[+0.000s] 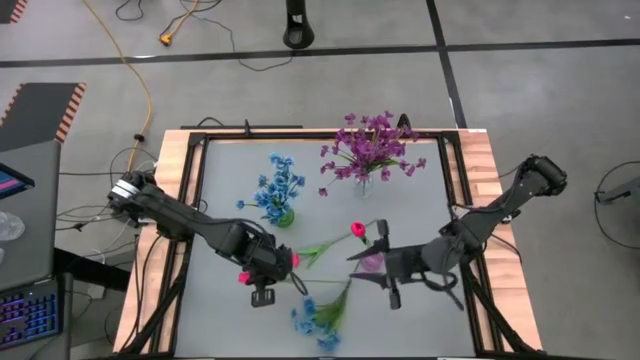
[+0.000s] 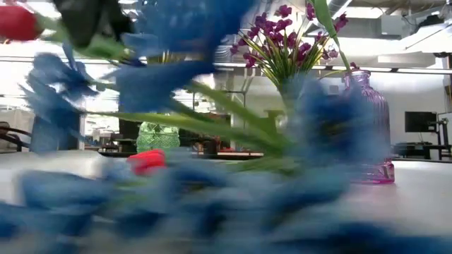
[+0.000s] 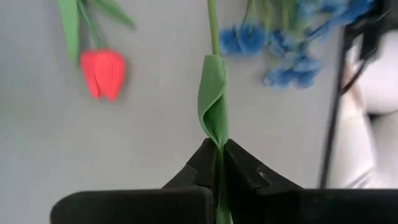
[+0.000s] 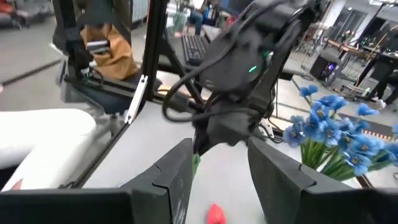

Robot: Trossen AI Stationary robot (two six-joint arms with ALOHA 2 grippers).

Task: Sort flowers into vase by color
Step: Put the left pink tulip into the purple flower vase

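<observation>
My left gripper (image 1: 263, 288) (image 3: 219, 155) is shut on the thin green stem of a pink-red flower, whose bud (image 1: 243, 277) (image 2: 18, 21) is raised off the table. Another pink-red bud (image 3: 102, 73) (image 2: 148, 161) lies flat on the table below it, and a third flower (image 1: 356, 230) stands in a pink glass vase. A blue sprig (image 1: 320, 320) lies by the near edge. Blue flowers stand in a green vase (image 1: 284, 215), purple ones in a clear vase (image 1: 362, 183). My right gripper (image 1: 376, 272) (image 4: 217, 180) hangs open above the pink glass vase (image 2: 371, 127). My left gripper pinches the flower's stem (image 3: 218, 163) between its two fingers, just where a folded green leaf (image 3: 213, 99) springs from it. The fingers come from above, slanting down, and the stem runs on past their tips. The flower is lifted clear of the table.
A black frame (image 1: 195, 200) rims the grey table top, with wooden borders at left and right. The green and clear vases stand in the far half. Loose flowers lie across the near middle. Cables and a keyboard (image 1: 25, 315) lie beyond the table's left side.
</observation>
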